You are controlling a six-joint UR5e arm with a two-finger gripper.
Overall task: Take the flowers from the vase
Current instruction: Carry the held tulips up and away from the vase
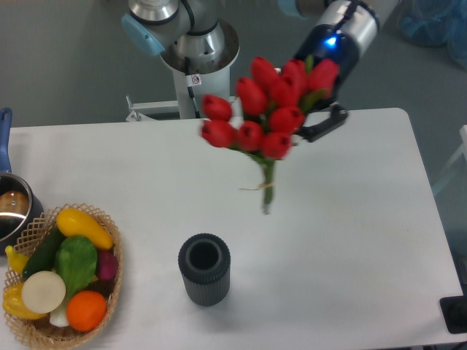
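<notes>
In the fixed camera's view, the gripper (310, 125) is clamping the flowers (266, 117) at the upper stems, just under the red buds, with one dark finger (326, 126) showing on the far-right side of the bunch and the other hidden behind the leaves. The bunch is hanging in the air, above and to the right of the vase (204, 268), and its stem tip is ending well apart from the vase's mouth, so nothing is touching the rim. The vase is standing upright on the white tabletop (350, 240) with its round mouth showing dark and vacant. To the left of the vase, a wicker basket (109, 288) of vegetables is sitting near the tabletop's edge, and a steel pot (13, 208) is peeking in beyond it. By my reading the lifting step is all but done; the next move is calling only for a steady hold while carrying the bunch clear, without letting the stems slip.
</notes>
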